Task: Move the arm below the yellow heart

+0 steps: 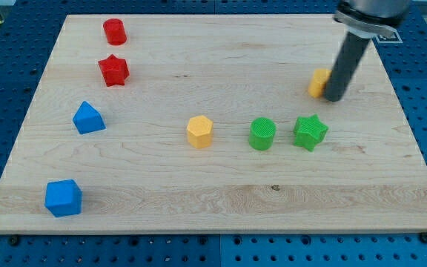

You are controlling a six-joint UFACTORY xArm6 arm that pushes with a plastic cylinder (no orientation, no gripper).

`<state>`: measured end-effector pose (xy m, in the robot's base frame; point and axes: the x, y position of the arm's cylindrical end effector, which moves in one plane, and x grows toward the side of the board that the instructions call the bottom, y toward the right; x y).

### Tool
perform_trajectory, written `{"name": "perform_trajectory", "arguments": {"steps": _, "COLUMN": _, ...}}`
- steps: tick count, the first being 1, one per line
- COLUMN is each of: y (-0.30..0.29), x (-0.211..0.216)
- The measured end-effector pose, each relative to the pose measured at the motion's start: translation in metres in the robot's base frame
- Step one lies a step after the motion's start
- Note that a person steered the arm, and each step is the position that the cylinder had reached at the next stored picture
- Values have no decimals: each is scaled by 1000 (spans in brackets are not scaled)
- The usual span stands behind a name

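The yellow heart (318, 82) lies at the view's upper right of the wooden board, partly hidden by my rod. My tip (333, 98) rests on the board just right of the heart and slightly below it, touching or nearly touching its side. A yellow hexagon (199, 131) sits near the board's middle.
A green cylinder (262, 133) and a green star (310, 132) lie below the heart. A red cylinder (115, 31) and a red star (114, 70) are at the upper left. Two blue blocks (88, 118) (64, 197) are at the left. The board's right edge (410, 126) is near.
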<state>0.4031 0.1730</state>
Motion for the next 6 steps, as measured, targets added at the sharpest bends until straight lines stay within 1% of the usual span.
{"name": "perform_trajectory", "arguments": {"steps": 2, "y": -65, "x": -48}}
{"name": "perform_trajectory", "arguments": {"steps": 3, "y": -83, "x": -57}}
{"name": "perform_trajectory", "arguments": {"steps": 4, "y": -84, "x": -33}}
{"name": "perform_trajectory", "arguments": {"steps": 5, "y": -78, "x": 11}}
{"name": "perform_trajectory", "arguments": {"steps": 6, "y": -65, "x": 22}}
